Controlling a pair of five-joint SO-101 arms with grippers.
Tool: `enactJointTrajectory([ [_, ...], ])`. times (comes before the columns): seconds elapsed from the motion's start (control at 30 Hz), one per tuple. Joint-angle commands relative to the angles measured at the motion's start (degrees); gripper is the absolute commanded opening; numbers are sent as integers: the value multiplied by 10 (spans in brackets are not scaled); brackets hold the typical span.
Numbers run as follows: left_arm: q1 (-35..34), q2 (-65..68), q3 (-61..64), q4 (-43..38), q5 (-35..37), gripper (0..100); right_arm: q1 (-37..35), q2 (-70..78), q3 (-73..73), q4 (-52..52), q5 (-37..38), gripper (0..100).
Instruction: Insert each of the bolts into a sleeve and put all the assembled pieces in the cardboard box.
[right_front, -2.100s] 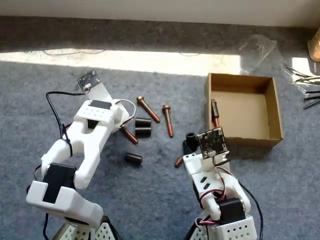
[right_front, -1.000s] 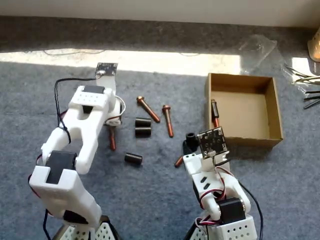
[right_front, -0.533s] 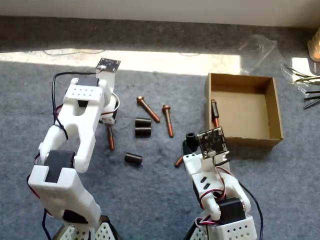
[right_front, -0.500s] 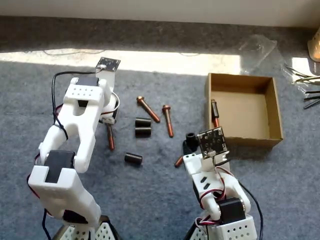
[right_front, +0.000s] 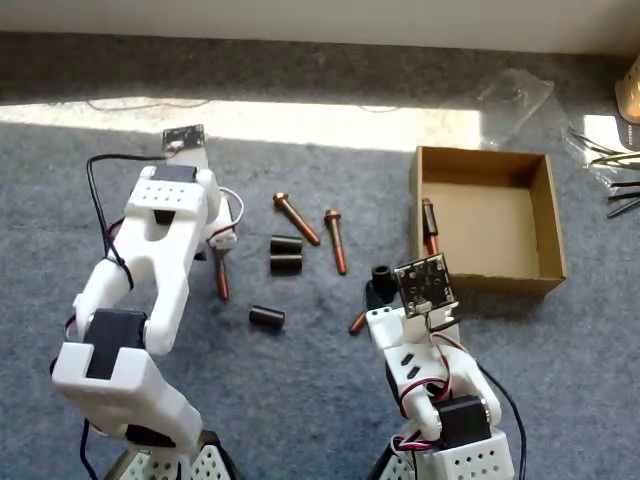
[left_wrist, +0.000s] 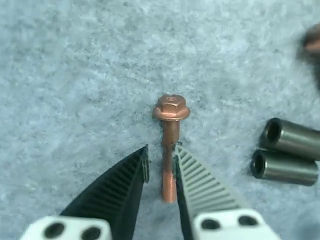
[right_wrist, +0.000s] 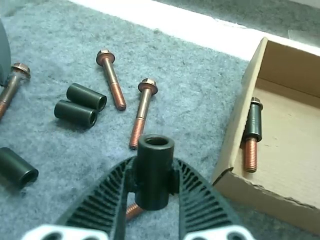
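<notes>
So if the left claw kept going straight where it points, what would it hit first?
Probably the copper bolt that the left gripper straddles; its hex head lies straight ahead. Past that there is grey carpet, though depth is unclear.

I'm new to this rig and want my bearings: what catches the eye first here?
The right gripper clamps a black sleeve upright, close to the box. The left gripper straddles a copper bolt, beside a pair of loose sleeves. One assembled piece lies in the box, against one wall.
</notes>
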Motion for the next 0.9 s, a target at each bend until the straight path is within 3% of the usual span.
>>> enactJointTrajectory([
  [0.0, 0, -36, 16, -54, 31, 85, 7, -7, -7, -20, -2, 5],
  [0.53, 13, -30, 25, -107, 33, 85, 7, -7, -7, -20, -2, 5],
  [0.87, 26, 74, -39, -121, 33, 85, 7, -7, -7, -20, -2, 5],
])
